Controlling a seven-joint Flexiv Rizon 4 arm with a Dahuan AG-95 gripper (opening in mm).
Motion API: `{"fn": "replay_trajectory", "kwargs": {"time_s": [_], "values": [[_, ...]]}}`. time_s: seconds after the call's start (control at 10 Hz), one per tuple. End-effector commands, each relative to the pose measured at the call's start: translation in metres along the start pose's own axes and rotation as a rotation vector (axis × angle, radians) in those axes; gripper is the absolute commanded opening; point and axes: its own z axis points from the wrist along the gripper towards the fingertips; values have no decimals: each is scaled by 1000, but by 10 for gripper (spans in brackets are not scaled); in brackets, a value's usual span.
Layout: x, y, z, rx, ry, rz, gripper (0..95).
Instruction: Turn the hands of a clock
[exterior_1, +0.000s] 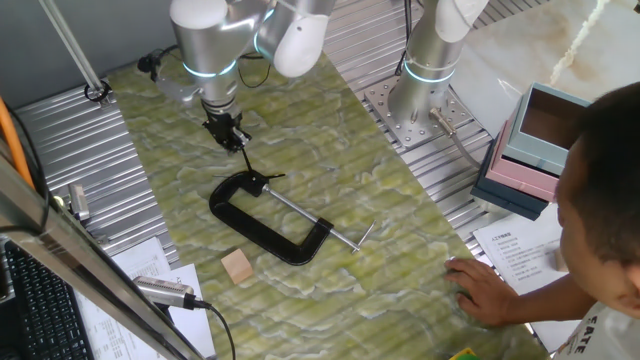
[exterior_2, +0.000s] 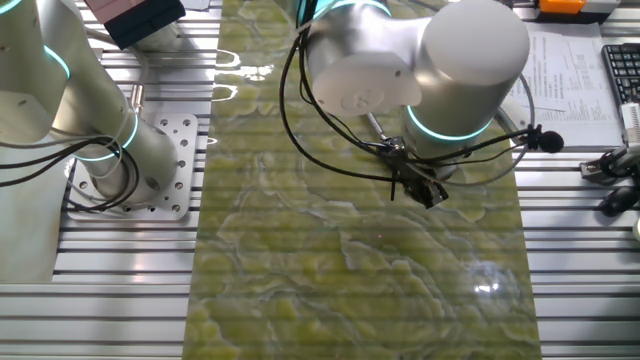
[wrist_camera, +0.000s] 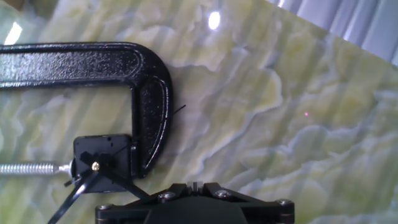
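Note:
The clock's two thin black hands spread down-left and down-right from a small brass hub on a black square clock body. The body sits in the jaw of a black C-clamp, pressed by the clamp's silver screw rod. My gripper is at the bottom edge of the hand view, its fingers together with nothing between them, just right of the hands. In one fixed view the gripper hovers just behind the clamp, with one hand pointing up toward it. In the other fixed view the gripper shows and the arm hides the clamp.
A small wooden block lies in front of the clamp. A person's hand rests on the mat's right front edge. A second arm's base stands at the back right, and a pink box beyond it.

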Motion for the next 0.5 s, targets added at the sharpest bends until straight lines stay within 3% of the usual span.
{"fn": "replay_trajectory", "kwargs": {"time_s": [0.1,0.5], "values": [[2,3,6,-6,-9,-108,0],[8,7,10,-19,-22,-143,0]]}}
